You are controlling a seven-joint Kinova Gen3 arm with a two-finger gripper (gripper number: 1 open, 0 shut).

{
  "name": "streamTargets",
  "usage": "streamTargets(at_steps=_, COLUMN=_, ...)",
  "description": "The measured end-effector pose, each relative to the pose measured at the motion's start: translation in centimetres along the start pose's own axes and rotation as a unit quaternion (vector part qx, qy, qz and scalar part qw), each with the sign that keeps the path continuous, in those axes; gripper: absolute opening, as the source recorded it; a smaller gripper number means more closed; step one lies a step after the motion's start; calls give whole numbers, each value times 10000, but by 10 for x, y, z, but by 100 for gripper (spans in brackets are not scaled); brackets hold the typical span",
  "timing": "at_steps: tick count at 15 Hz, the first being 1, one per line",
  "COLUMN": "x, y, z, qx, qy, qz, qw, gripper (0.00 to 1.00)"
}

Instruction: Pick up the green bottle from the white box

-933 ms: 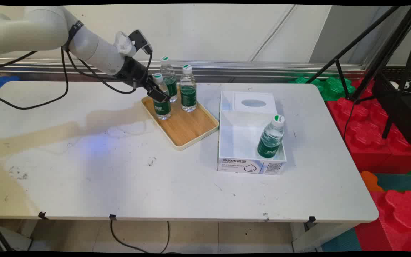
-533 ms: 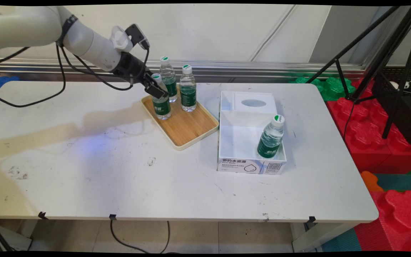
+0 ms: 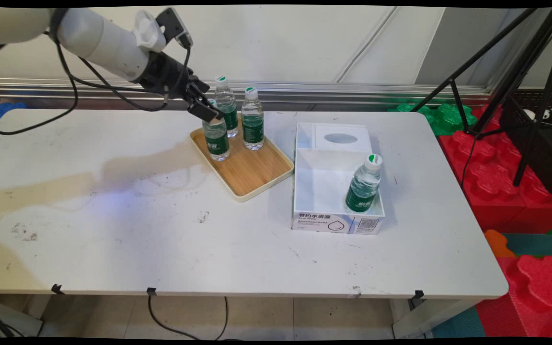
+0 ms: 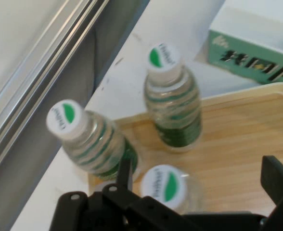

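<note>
Since the earlier frames we see the gripper [image 3: 204, 108] has climbed up the front bottle [image 3: 217, 141], from its label band to its cap. The bottle itself has not shifted on the tray [image 3: 257, 172].

- Gripper: over the tray's far-left corner, arm reaching in from the left. In the hand view its fingers [image 4: 125, 168] stand spread, one on each side of the front bottle's cap [image 4: 165, 185]. They pinch nothing, and we cannot tell whether either finger touches the cap.
- Front bottle: upright on the tray's left part, green label, white cap with a green mark.
- Back bottle [image 3: 227, 108]: upright at the tray's far corner, just behind the front one.
- Third bottle [image 3: 252, 120]: upright, just right of the back bottle, still on the tray. The tray's near half is bare wood.
- White box [image 3: 333, 223]: on the bench [image 3: 161, 239], just right of the tray, open on top, printed front wall facing us.
- Fourth bottle [image 3: 364, 184]: inside the box, at the corner farthest from the tray, leaning slightly.
</note>
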Motion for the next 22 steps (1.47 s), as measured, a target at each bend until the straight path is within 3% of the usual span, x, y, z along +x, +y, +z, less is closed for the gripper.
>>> streamTargets(at_steps=5, x=15, y=38, z=-35, qx=-217, qy=108, qz=386, qw=9990, gripper=100)
streamTargets(at_steps=11, x=25, y=83, z=-58, qx=-510, qy=102, qz=565, qw=9970, gripper=100)
streamTargets(at_steps=22, x=61, y=153, z=-54, qx=-819, qy=80, qz=510, qw=9953, gripper=100)
